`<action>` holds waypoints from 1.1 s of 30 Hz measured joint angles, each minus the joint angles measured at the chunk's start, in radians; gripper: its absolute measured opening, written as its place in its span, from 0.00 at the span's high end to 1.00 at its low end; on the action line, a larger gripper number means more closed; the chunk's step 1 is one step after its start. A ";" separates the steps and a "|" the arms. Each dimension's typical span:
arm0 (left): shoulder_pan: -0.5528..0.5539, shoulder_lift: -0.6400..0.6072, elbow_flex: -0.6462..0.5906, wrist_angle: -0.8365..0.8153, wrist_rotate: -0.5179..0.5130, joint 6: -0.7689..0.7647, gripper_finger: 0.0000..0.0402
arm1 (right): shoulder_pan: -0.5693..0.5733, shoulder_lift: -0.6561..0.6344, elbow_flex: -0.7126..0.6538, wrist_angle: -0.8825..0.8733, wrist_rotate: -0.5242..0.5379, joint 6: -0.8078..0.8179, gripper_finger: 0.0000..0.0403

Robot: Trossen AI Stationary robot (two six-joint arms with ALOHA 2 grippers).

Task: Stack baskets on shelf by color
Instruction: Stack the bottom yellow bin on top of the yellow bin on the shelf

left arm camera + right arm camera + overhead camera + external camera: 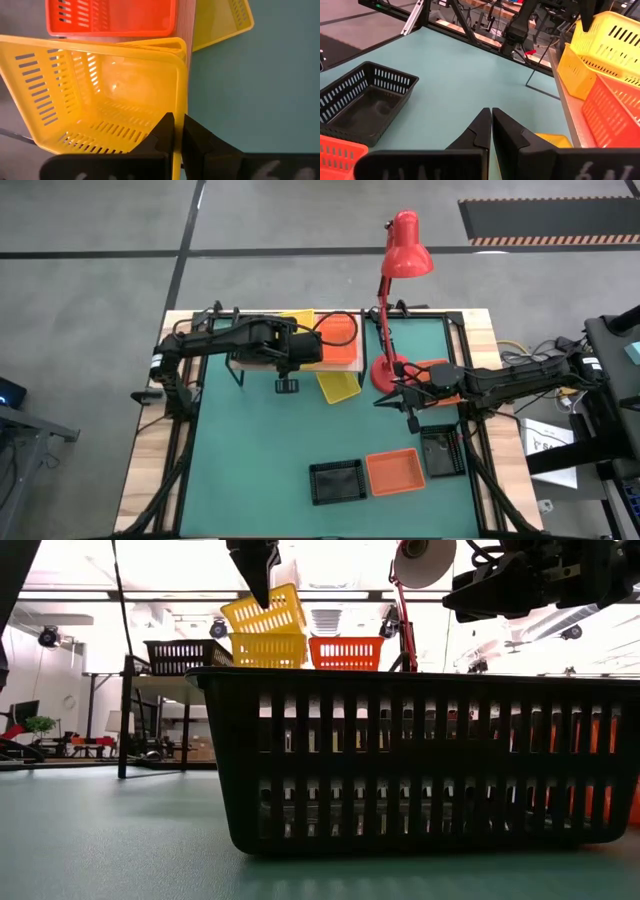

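High view: left end effector [287, 352] pinches yellow basket [297, 326].

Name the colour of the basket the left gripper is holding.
Yellow. The left gripper pinches the yellow basket's rim; the left wrist view shows it best.

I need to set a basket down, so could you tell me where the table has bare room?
Free: the green table left of the black basket. Crowded: the shelf and lamp base, plus the front right corner.
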 joint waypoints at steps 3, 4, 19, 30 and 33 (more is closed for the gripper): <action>0.000 0.001 0.000 0.000 0.000 0.000 1.00 | 0.000 0.000 0.000 0.000 0.000 0.000 0.98; 0.000 0.001 -0.001 0.000 0.000 0.000 1.00 | 0.000 0.000 0.000 0.000 0.000 0.000 0.98; 0.027 0.002 -0.002 0.002 0.000 0.000 0.87 | 0.000 0.000 0.000 0.000 0.000 0.002 0.98; 0.037 -0.004 0.019 0.015 0.000 0.046 0.76 | 0.000 0.000 0.000 0.000 0.000 0.002 0.98; 0.037 -0.005 0.041 0.015 0.000 0.056 0.76 | 0.000 0.000 0.000 0.000 0.000 0.002 0.98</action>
